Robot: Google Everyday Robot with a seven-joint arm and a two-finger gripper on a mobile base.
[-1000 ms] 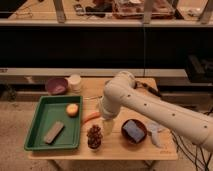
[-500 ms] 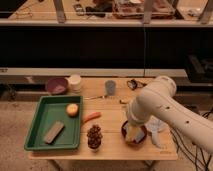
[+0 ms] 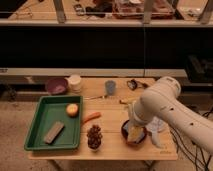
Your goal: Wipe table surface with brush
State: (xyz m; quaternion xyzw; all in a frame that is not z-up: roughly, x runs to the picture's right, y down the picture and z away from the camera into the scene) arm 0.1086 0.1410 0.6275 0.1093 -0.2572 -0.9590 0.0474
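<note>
The table surface [image 3: 112, 147] carries all items. The white arm [image 3: 165, 107] reaches in from the right; its gripper [image 3: 133, 126] is held high, apparently over the dark bowl [image 3: 125, 135] near the front edge. Spread or closed: cannot tell. The green tray [image 3: 47, 114] lies at left. The brush [image 3: 132, 84] rests at the far edge, right of the blue cup [image 3: 110, 87], well apart from the gripper.

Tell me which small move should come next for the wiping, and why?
Probably move the tool from over the dark round bowl at the near right and carry it back toward the small black round-headed brush, which lies untouched near the far edge of the pale wooden plank table surface, right of the blue cup. The tool is apart from the brush, so wiping cannot start.
</note>
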